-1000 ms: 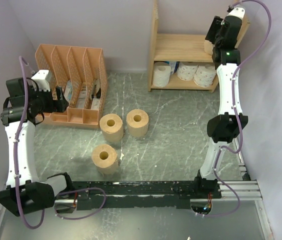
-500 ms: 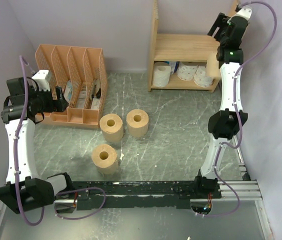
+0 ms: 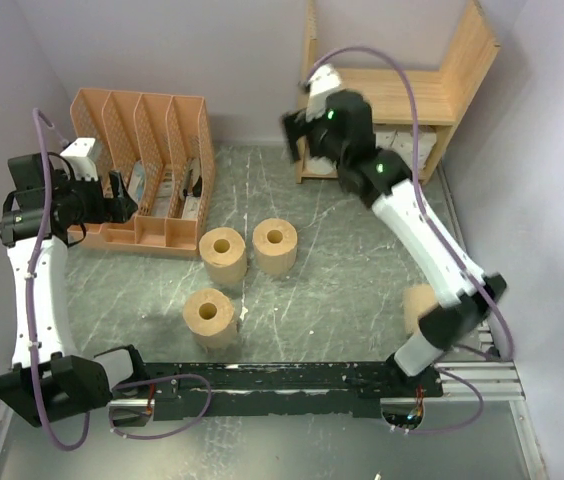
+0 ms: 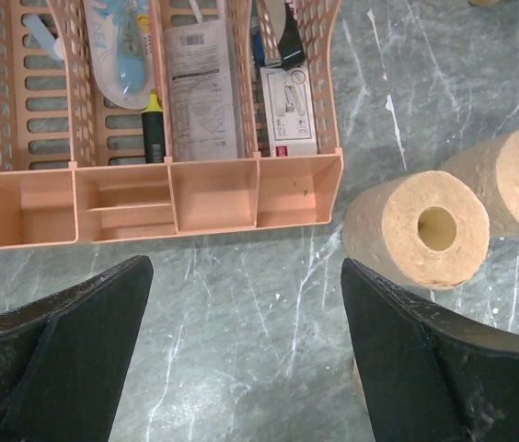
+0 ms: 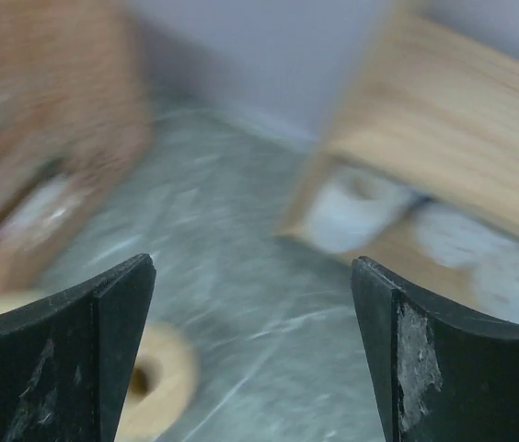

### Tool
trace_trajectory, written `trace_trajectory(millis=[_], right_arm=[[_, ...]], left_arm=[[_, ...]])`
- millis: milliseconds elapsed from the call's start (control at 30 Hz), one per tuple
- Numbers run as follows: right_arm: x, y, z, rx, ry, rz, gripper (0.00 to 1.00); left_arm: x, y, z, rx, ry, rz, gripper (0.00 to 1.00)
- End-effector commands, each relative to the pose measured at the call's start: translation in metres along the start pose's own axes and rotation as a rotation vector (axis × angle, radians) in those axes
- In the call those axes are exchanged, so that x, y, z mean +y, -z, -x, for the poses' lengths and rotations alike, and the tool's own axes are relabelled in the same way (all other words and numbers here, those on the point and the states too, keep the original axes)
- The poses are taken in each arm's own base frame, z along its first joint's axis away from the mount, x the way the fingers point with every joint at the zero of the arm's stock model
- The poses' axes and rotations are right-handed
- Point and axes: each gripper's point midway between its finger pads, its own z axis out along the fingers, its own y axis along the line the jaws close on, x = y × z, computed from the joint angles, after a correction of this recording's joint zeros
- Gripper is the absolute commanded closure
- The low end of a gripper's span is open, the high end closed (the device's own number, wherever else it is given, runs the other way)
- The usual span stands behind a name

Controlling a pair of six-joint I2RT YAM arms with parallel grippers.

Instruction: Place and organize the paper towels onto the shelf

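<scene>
The right arm has swung left from the shelf's far-right end, its right gripper wide and empty, as is the left gripper — three tan rolls stand mid-table, white rolls sit on the lower tier (light, squashy: probably best pinched gently across the sides).

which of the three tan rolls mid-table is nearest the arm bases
The front tan roll, standing alone; the left back roll and right back roll sit side by side behind it.

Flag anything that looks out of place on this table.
One tan roll sits alone near the base of the right arm, partly hidden behind it, far from the three tan rolls mid-table and off the shelf. Nothing looks spilled or damaged.
</scene>
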Motion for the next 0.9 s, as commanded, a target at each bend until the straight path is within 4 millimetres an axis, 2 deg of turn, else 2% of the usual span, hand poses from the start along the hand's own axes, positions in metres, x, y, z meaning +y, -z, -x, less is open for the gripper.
trace_trajectory(millis=[0, 100, 167, 200, 233, 333, 433, 500, 667, 867], right_arm=[[0.047, 0.078, -0.046, 0.125, 0.113, 0.215, 0.14], [0.099, 0.097, -0.123, 0.308, 0.284, 0.372, 0.21], [0.14, 0.12, -0.172, 0.377, 0.449, 0.484, 0.21], [0.159, 0.131, -0.19, 0.391, 0.524, 0.523, 0.22], [0.164, 0.132, -0.206, 0.411, 0.569, 0.517, 0.22], [0.178, 0.127, -0.235, 0.439, 0.638, 0.516, 0.22], [0.198, 0.126, -0.248, 0.427, 0.679, 0.566, 0.22], [0.2, 0.119, -0.248, 0.412, 0.694, 0.545, 0.22], [0.2, 0.106, -0.231, 0.344, 0.719, 0.489, 0.22], [0.216, 0.098, -0.222, 0.312, 0.723, 0.523, 0.22]], left_arm=[[-0.011, 0.012, 0.01, -0.04, -0.024, -0.05, 0.04], [-0.012, 0.01, 0.008, -0.034, -0.022, -0.059, 0.04], [-0.012, 0.009, 0.007, -0.034, -0.017, -0.064, 0.05], [-0.013, 0.009, 0.007, -0.034, -0.016, -0.067, 0.05], [-0.012, 0.009, 0.007, -0.033, -0.016, -0.067, 0.05], [-0.009, 0.008, 0.005, -0.03, -0.019, -0.052, 0.05], [-0.008, 0.007, 0.004, -0.03, -0.016, -0.045, 0.05], [-0.008, 0.008, 0.004, -0.032, -0.017, -0.039, 0.05], [-0.006, 0.01, 0.002, -0.031, -0.025, -0.024, 0.05], [-0.006, 0.011, 0.001, -0.034, -0.025, -0.019, 0.05]])
